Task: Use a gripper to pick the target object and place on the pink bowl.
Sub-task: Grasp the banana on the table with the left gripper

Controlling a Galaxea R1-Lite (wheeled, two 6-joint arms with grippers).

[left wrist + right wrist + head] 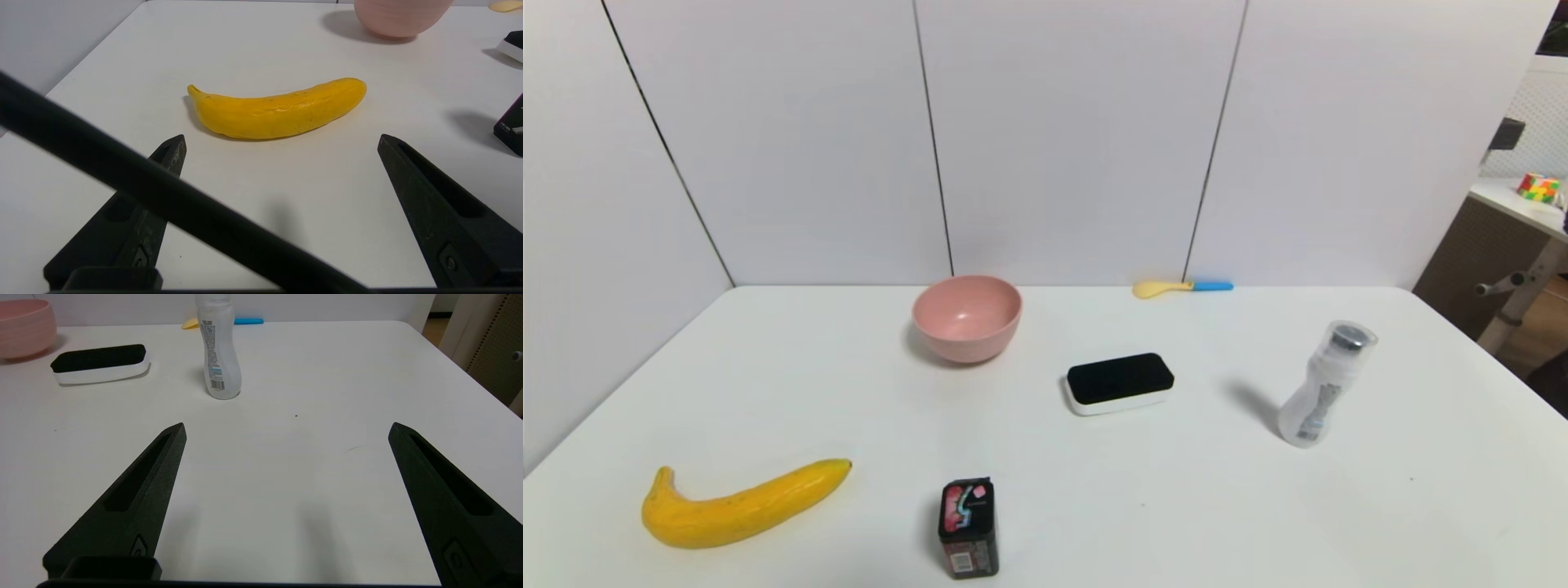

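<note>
- Jaws on the left gripper (282, 141) were spread wide with nothing in them, and the right gripper (286, 428) was wide and empty too.
- Nothing picked yet, so this looked like the very start.
- One banana (737, 506) lay near the table's (1258, 506) front-left corner, just ahead of the left gripper.
- Next move probably needed that gripper to reach out and close across the banana's middle.
- One pink bowl (967, 317) sat near the back edge.
- Also one each: eraser (1120, 382), bottle (1325, 384), spoon (1181, 287), small box (968, 527).

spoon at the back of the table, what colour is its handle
Blue, on the yellow-bowled spoon; it shows best in the head view.
</note>
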